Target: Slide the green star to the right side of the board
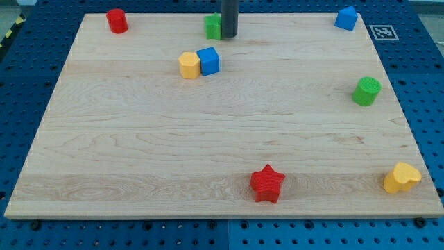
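Observation:
A green block (212,26) sits near the view's top edge, a little left of centre. Its right part is hidden by my rod, so I cannot make out its shape. My tip (229,35) rests on the board right against the green block's right side. A second green block, a cylinder (366,91), stands near the view's right edge.
A yellow block (189,65) and a blue cube (208,60) touch each other just below my tip. A red cylinder (116,21) is at the top left and a blue block (346,18) at the top right. A red star (267,183) and a yellow heart (402,178) lie near the bottom edge.

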